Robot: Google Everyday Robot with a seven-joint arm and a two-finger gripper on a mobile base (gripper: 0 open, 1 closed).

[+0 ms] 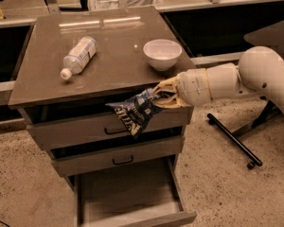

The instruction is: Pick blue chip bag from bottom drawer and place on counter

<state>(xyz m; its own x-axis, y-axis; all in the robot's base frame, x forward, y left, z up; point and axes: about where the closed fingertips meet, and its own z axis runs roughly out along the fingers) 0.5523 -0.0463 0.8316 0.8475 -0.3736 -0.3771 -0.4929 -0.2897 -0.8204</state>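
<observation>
My gripper (160, 96) reaches in from the right and is shut on the blue chip bag (135, 110). The bag hangs from the fingers in front of the top drawer, just below the front edge of the counter (113, 65). It is crinkled, dark blue with white lettering. The bottom drawer (128, 197) is pulled open below, and its flat floor shows nothing in it.
A clear plastic bottle (78, 56) lies on its side on the left of the counter. A white bowl (163, 54) stands at the counter's right, close above my wrist. A dark table and black chair legs (234, 141) are at the right.
</observation>
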